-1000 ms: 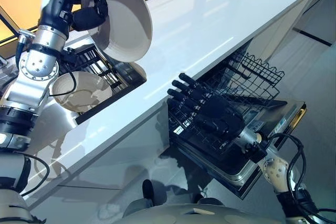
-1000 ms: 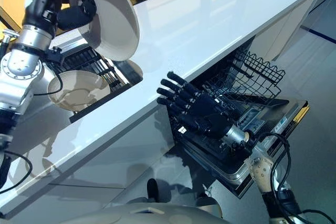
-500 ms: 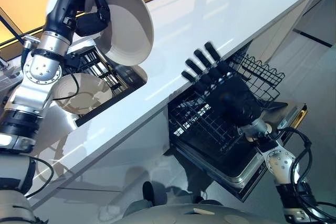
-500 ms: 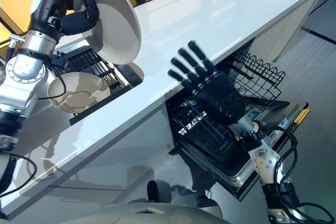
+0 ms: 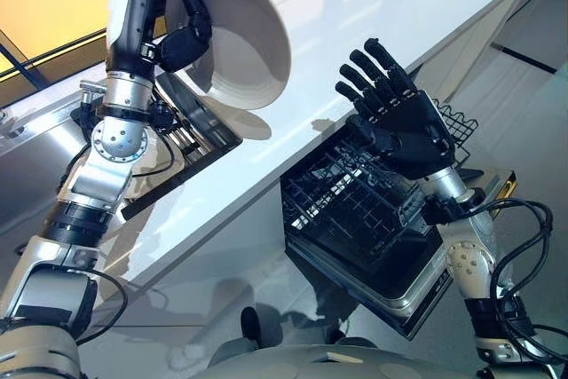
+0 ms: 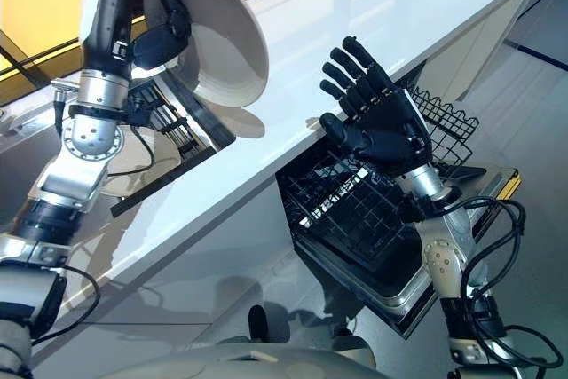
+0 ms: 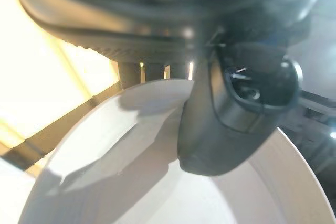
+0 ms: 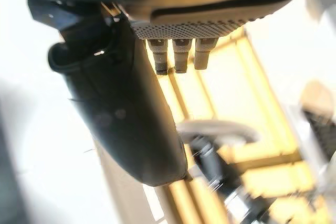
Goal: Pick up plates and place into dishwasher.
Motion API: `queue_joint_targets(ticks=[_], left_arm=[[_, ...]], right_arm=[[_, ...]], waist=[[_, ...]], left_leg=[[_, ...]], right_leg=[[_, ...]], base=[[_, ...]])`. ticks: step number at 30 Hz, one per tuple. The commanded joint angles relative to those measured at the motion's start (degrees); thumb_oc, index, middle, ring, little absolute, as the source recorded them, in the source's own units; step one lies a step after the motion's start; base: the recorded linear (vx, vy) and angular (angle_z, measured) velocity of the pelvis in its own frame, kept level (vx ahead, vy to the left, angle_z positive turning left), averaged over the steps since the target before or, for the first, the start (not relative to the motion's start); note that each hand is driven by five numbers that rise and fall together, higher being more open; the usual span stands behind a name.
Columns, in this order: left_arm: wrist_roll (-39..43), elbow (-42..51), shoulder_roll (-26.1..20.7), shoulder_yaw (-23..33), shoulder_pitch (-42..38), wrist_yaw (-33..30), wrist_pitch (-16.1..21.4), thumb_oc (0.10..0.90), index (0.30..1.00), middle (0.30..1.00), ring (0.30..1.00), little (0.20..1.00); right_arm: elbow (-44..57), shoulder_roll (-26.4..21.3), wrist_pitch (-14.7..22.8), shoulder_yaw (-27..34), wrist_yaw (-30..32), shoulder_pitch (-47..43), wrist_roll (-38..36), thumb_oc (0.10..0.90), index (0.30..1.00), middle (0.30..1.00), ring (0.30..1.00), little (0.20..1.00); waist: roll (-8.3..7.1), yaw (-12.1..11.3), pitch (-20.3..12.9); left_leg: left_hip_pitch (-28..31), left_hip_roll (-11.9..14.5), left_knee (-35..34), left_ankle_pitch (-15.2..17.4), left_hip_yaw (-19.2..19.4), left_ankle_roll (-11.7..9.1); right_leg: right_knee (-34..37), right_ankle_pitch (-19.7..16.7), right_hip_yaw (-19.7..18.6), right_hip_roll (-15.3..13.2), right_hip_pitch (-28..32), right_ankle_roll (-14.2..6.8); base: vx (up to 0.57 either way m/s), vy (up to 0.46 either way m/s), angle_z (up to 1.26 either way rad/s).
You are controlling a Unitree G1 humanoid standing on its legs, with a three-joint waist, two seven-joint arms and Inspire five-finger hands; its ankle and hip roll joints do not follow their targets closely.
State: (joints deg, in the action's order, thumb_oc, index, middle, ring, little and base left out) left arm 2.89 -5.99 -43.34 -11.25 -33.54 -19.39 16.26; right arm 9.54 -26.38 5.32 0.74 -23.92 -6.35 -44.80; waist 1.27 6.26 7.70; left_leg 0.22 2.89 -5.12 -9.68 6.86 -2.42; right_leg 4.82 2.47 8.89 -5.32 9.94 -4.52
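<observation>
My left hand (image 5: 182, 42) is shut on the rim of a white plate (image 5: 244, 46), held tilted high above the white counter (image 5: 373, 15); its thumb (image 7: 231, 114) lies inside the plate (image 7: 131, 182). My right hand (image 5: 399, 122) is raised open with straight fingers, palm toward the plate, just right of it and over the counter's front edge. Below the hand, the open dishwasher (image 5: 417, 286) has its black wire rack (image 5: 346, 210) pulled out.
A black dish rack (image 5: 182, 135) sits down in the steel sink under my left arm. The dishwasher door (image 5: 470, 246) juts out low at the right over the grey floor.
My right hand has risen from the dishwasher rack to counter height, toward the plate. My left hand has carried the plate rightward. The camera has shifted a little.
</observation>
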Motion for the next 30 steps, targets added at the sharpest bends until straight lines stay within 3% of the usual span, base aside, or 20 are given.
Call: queue_joint_targets(ticks=[1,7,18,30], left_arm=[[-4.91,4.90,0.01,4.84,-7.08,-6.63,0.21,0.100,0.300,0.300,0.300,0.200],[-6.92,7.60,1.65,3.79,-6.32,-7.30,-1.38,0.100,0.300,0.300,0.300,0.200],[-9.46,4.53,2.82,0.20,-8.56,-8.79,-0.81,0.100,0.300,0.300,0.300,0.200],[-12.36,-1.10,4.53,-0.78,-7.19,-11.65,4.35,0.100,0.300,0.300,0.300,0.200]], right_arm=[[5.31,-3.64,8.44,-2.04,8.55,-7.89,14.31,0.800,0.900,0.900,0.900,0.900],[5.57,-5.47,7.33,-5.42,11.97,-10.03,19.59,0.800,0.900,0.900,0.900,0.900],[3.70,-4.01,6.93,-8.77,13.17,-14.40,15.73,0.800,0.900,0.900,0.900,0.900],[3.60,-2.94,7.70,-7.20,11.39,-15.96,11.91,0.800,0.900,0.900,0.900,0.900]], waist=[[-0.77,-0.64,-4.18],[-0.97,-0.98,-4.23],[-1.11,-1.51,-4.39],[-1.61,-1.19,-4.83]], left_leg=[[6.33,-3.67,0.12,9.32,-0.37,0.34],[6.36,-3.67,0.12,9.30,-0.30,0.37],[6.61,-3.81,0.12,9.59,-0.50,0.52],[6.79,-3.55,0.12,9.66,0.19,0.38]], right_leg=[[-0.45,-5.03,0.97,1.00,-3.67,-1.25],[-0.46,-5.24,0.71,1.02,-3.68,-1.29],[-0.57,-5.21,0.93,0.98,-3.50,-1.28],[-0.33,-5.47,0.46,1.08,-3.54,-1.30]], base=[[-0.01,-0.005,-0.04],[0.00,-0.002,-0.01],[0.00,0.000,0.00],[0.00,0.000,0.00]])
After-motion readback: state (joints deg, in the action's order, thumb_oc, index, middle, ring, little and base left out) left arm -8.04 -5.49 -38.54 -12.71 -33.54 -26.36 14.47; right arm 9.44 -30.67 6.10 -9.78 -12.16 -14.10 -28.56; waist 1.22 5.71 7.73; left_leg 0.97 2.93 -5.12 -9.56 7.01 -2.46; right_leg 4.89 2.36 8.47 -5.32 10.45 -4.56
